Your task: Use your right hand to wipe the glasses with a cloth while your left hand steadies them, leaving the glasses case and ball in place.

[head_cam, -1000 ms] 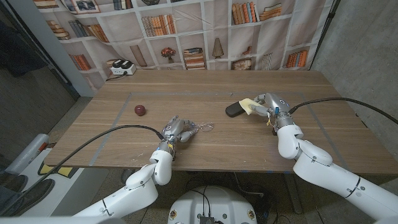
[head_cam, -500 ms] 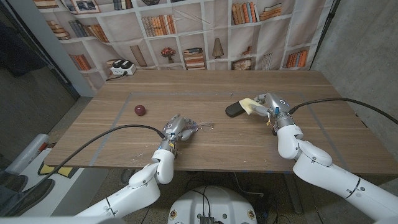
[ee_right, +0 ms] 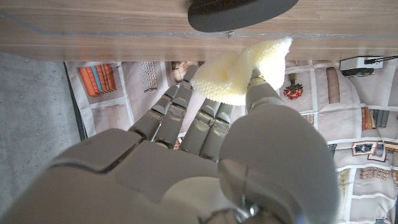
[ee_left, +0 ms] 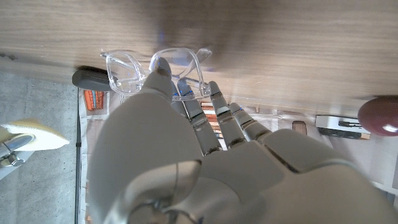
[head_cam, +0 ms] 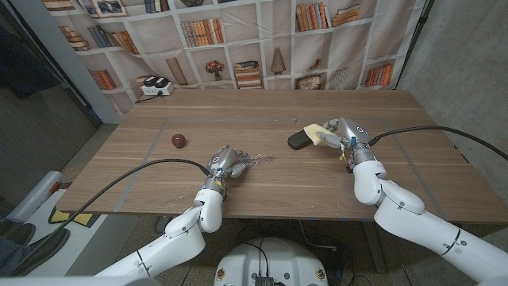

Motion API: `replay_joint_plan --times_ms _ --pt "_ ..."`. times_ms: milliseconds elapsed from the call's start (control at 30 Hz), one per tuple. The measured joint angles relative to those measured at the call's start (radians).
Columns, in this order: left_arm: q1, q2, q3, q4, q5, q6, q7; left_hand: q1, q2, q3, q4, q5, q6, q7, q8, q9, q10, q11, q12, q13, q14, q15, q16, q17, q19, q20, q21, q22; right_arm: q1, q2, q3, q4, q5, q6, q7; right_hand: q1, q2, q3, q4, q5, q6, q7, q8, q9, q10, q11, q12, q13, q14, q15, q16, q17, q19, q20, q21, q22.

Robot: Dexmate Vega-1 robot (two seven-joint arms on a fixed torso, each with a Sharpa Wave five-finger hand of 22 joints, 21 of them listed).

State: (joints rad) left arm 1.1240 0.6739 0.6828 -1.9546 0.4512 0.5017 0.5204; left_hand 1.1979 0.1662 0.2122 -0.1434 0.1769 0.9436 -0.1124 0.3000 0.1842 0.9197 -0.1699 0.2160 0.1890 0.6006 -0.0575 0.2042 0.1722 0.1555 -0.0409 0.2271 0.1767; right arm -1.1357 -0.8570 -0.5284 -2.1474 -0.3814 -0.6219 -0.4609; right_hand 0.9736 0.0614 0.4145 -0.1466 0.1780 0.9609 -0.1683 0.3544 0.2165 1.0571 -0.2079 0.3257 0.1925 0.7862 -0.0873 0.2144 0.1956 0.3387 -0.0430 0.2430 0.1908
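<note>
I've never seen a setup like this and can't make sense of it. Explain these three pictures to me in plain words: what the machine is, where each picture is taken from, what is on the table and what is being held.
This is a two-armed robot standing at a wooden table, steered by a person. The wide picture comes from a camera on its head, looking down; the other two come from cameras on its wrists, looking along the palm side of each hand, so they appear turned over.

On the table lie a dark red ball, a dark glasses case and clear-framed glasses.

The left hand has its fingers on the glasses, touching the frame. The right hand pinches a pale yellow cloth beside the case. The cloth and glasses are apart, so wiping has not begun.
</note>
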Motion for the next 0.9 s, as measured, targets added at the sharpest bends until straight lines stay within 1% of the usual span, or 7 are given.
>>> replay_joint_plan --times_ms 267,333,367,433,567,667,900 --pt "-0.007 -0.013 -0.032 0.021 -0.074 -0.063 -0.001 0.000 0.000 0.004 -0.004 -0.003 0.025 0.007 0.000 -0.001 0.022 0.003 -0.005 0.000 0.022 0.000 -0.005 0.000 0.014 0.003 0.000 0.000 -0.001 -0.001 -0.012 -0.010 -0.033 0.046 -0.005 0.000 0.000 -0.001 -0.001 0.000 0.000 0.000 0.000 0.000 0.000 0.000 0.000 0.000 0.000 0.000 0.000 0.000 0.000 0.000 0.000 0.000" --pt "-0.009 -0.014 -0.037 0.024 -0.089 -0.078 -0.002 0.002 0.002 0.004 -0.004 -0.003 0.033 0.014 0.000 -0.001 0.033 0.007 -0.005 0.000 0.027 -0.001 -0.005 0.000 0.017 0.002 0.000 0.000 -0.003 -0.001 -0.012 -0.014 -0.038 0.050 -0.006 0.000 0.000 -0.001 -0.001 0.000 0.000 0.000 -0.001 0.000 0.000 0.000 0.000 0.000 0.000 0.000 0.000 0.000 0.000 0.000 0.000 0.000" --pt "-0.012 -0.015 -0.042 0.027 -0.096 -0.084 -0.002 0.004 0.004 0.004 -0.004 -0.003 0.037 0.025 -0.001 -0.001 0.035 0.010 -0.007 -0.001 0.034 -0.002 -0.005 0.000 0.021 0.004 0.000 0.000 -0.004 -0.001 -0.012 -0.014 -0.038 0.050 -0.006 0.000 0.000 -0.001 -0.001 0.000 0.000 0.000 -0.001 0.000 0.000 0.000 0.000 0.000 0.000 0.000 0.000 0.000 0.000 0.000 0.000 0.000" --pt "-0.015 -0.017 -0.046 0.030 -0.111 -0.102 -0.003 0.013 -0.005 0.007 -0.007 -0.003 0.043 0.036 -0.005 -0.001 0.039 0.014 -0.009 -0.001 0.037 -0.001 -0.005 0.000 0.023 0.002 0.000 0.000 -0.008 0.000 -0.012 -0.018 -0.050 0.058 -0.010 0.000 0.000 -0.001 -0.001 0.000 0.000 0.000 -0.003 0.000 0.000 0.000 0.000 0.000 0.000 0.000 0.000 0.000 0.000 0.000 0.000 0.000" --pt "-0.018 -0.018 -0.050 0.033 -0.131 -0.127 -0.005 0.013 -0.005 0.008 -0.008 -0.003 0.051 0.045 -0.005 -0.001 0.045 0.019 -0.004 -0.001 0.047 -0.003 -0.005 0.000 0.025 0.000 0.000 0.000 -0.015 0.003 -0.009 -0.025 -0.067 0.068 -0.017 0.000 0.000 -0.001 -0.001 0.000 0.006 0.002 -0.006 -0.001 0.005 0.001 -0.001 0.000 0.000 0.000 -0.004 -0.005 0.000 0.000 0.000 0.000" --pt "-0.026 -0.019 -0.057 0.040 -0.151 -0.154 -0.010 0.013 -0.005 0.008 -0.008 -0.003 0.051 0.045 -0.006 -0.001 0.045 0.019 -0.004 -0.001 0.050 -0.003 -0.005 0.000 0.030 0.005 0.000 0.000 -0.020 0.006 -0.006 -0.030 -0.067 0.068 -0.017 0.000 0.000 -0.001 -0.001 0.000 0.007 0.001 -0.006 -0.001 0.007 0.000 -0.001 0.001 0.000 0.000 -0.004 -0.005 0.000 0.000 0.000 0.000" --pt "-0.049 -0.025 -0.074 0.063 -0.194 -0.211 -0.023 0.013 -0.005 0.012 -0.012 -0.007 0.053 0.047 -0.006 -0.001 0.045 0.019 -0.004 -0.001 0.063 -0.005 -0.005 -0.005 0.036 0.000 0.000 0.000 -0.027 0.011 -0.005 -0.045 -0.107 0.073 -0.021 0.004 -0.004 -0.004 0.002 -0.001 0.007 0.001 -0.003 -0.001 0.007 0.000 -0.002 0.001 0.000 0.000 -0.004 -0.005 -0.004 0.004 0.000 0.000"
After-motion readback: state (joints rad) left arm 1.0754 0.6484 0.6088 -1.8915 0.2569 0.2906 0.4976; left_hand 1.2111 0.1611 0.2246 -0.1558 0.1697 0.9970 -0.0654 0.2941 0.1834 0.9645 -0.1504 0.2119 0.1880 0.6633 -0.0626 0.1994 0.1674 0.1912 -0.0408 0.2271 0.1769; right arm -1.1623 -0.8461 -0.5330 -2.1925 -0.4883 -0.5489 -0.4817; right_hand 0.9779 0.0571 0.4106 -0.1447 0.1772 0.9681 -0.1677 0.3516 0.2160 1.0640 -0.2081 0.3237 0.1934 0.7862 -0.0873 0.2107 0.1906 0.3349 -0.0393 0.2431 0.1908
